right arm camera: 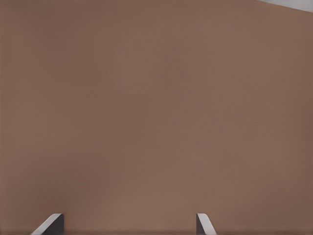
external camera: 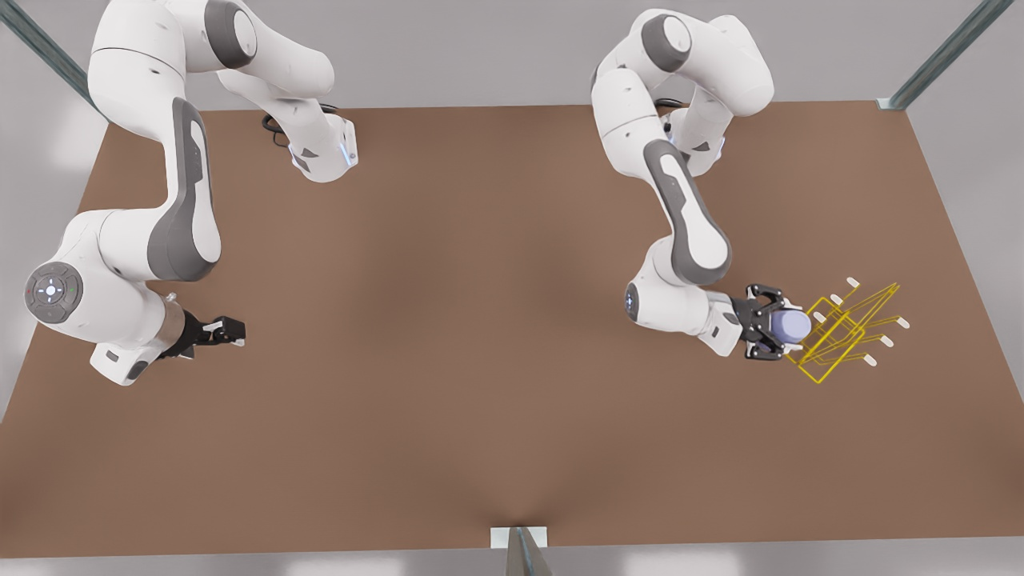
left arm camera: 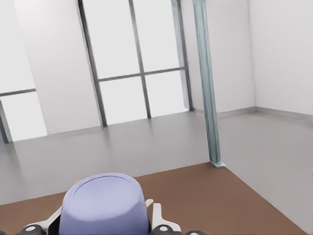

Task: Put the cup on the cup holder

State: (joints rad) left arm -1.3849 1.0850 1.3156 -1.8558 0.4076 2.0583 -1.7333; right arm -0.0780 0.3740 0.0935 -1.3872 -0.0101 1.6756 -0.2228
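Observation:
The pale lavender-blue cup [external camera: 786, 323] is held upside down above the table at the front view's right, with my left gripper [external camera: 794, 326] shut on it. Its closed base [left arm camera: 105, 205] faces up, a white finger [left arm camera: 156, 215] on either side. The yellow wire cup holder [external camera: 842, 330], its prongs tipped with white caps, stands just beyond the cup, and the cup's far side reaches the holder's nearest wires. My right gripper [external camera: 232, 330] waits open over the brown table at the front view's left, its fingertips [right arm camera: 203, 223] spread with nothing between them.
The brown table [external camera: 480, 320] stretches between the two arms. Metal frame posts [left arm camera: 208, 83] stand at the table corners, and one post [external camera: 520, 552] sits at the middle of the near edge. The holder stands near the table's edge on the front view's right.

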